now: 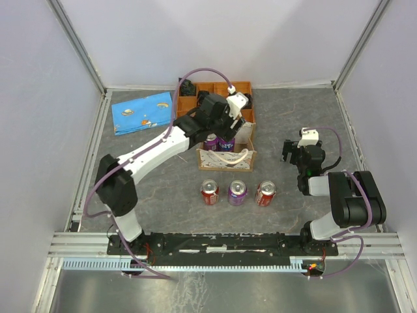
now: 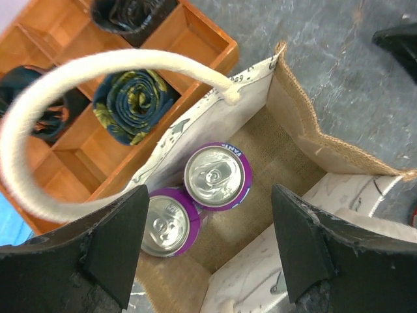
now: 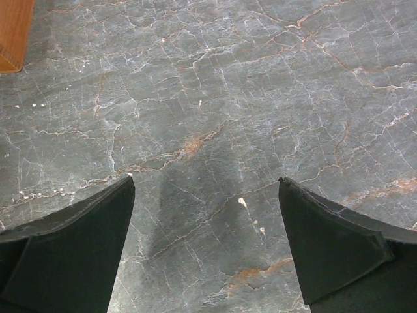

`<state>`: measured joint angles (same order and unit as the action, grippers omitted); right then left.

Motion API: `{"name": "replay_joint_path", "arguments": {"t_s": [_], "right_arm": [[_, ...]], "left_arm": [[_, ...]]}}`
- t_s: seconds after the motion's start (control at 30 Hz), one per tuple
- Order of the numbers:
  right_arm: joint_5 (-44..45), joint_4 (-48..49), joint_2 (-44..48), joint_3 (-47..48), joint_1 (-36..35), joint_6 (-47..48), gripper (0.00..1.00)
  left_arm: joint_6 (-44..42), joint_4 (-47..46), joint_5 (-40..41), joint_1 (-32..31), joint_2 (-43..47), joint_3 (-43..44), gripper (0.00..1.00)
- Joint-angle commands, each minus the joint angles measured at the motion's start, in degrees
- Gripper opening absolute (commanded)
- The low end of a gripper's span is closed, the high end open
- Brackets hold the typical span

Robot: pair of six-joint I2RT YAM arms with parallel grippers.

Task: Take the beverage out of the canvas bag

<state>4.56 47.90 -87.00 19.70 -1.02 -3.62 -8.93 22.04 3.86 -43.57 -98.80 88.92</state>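
1. Two purple soda cans (image 2: 166,226) (image 2: 215,177) stood upright and touching inside the canvas bag (image 2: 290,104), against the wall nearest the wooden tray (image 2: 195,36).
2. Left gripper (image 2: 210,195) hovered over the bag mouth, fingers apart, holding nothing.
3. The cans looked rigid, smooth and likely slippery, with some weight if full. Best taken across the round body just under the rim. The bag is soft and may drag, and its loop handle (image 2: 39,117) crowds the left finger.
4. Three more cans (image 1: 237,192) sat in a row on the table before the bag.
5. Right gripper (image 3: 205,189) was well apart from the bag, fingers apart over the bare table.
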Motion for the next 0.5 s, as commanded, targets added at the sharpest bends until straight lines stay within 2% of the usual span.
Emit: {"name": "replay_joint_path", "arguments": {"t_s": [0.0, 0.2, 0.23, 0.27, 0.3, 0.47], "right_arm": [[0.39, 1.21, 0.25, 1.65, -0.21, 0.59, 0.99], [0.37, 1.22, 0.22, 1.65, -0.20, 0.54, 0.99], [0.36, 1.20, 0.19, 1.65, -0.20, 0.56, 0.99], [0.36, 1.26, 0.25, 1.65, -0.21, 0.54, 0.99], [0.41, 1.16, 0.21, 1.65, -0.21, 0.54, 0.99], [0.37, 1.15, 0.17, 1.65, -0.17, 0.55, 0.99]], "left_arm": [[-2.01, 1.52, -0.55, -0.12, -3.74, 5.14, 0.83], [-2.02, 3.28, 2.42, -0.08, -9.12, 8.67, 0.84], [-2.10, 3.60, 2.89, -0.11, -9.73, 9.13, 0.85], [-2.13, 3.76, 3.13, -0.11, -10.33, 9.31, 0.94], [-2.24, 3.79, 3.28, -0.11, -10.84, 9.41, 0.96], [-2.08, 3.87, 3.95, 0.00, -13.32, 9.69, 0.97]]}}
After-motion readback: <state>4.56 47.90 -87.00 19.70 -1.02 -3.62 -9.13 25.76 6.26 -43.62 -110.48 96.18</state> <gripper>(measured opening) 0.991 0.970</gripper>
